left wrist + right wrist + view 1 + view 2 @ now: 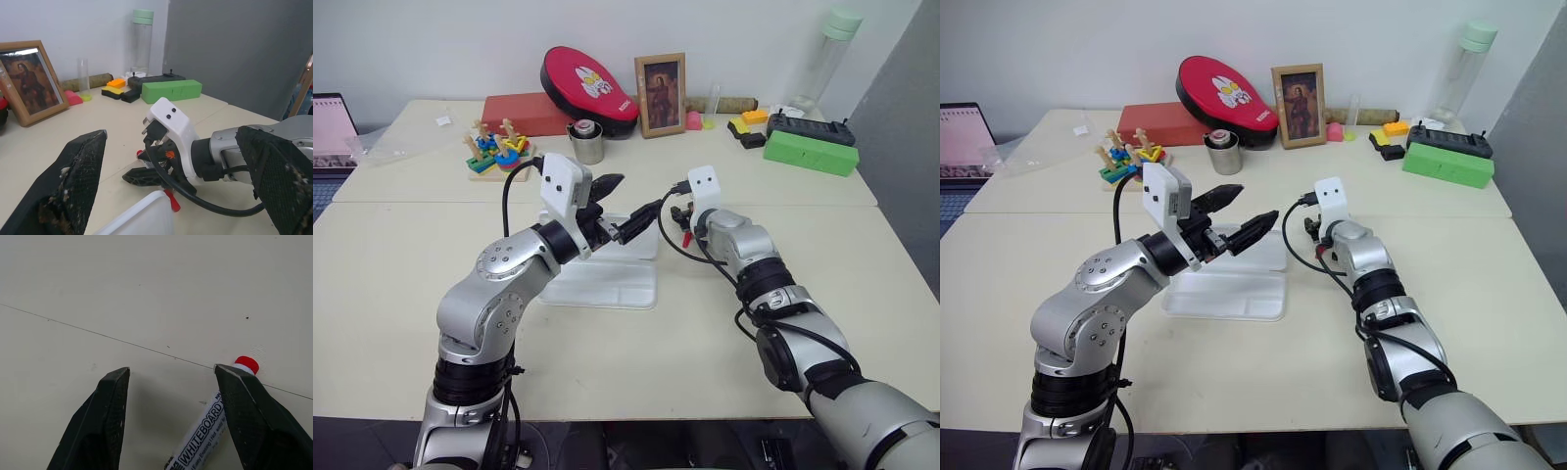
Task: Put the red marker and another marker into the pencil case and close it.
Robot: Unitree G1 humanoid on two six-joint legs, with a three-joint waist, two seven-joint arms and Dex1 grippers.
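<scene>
Left claw (625, 204) hangs over case (607, 284) (blocking above).

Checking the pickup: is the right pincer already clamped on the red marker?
No: the right pincer stands open, and the red marker lies on the table beside one finger.

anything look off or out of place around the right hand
Yes: the red marker lies on the table off-centre between the right hand's open fingers, right beside one finger rather than midway, so a grip looks uncertain.
</scene>
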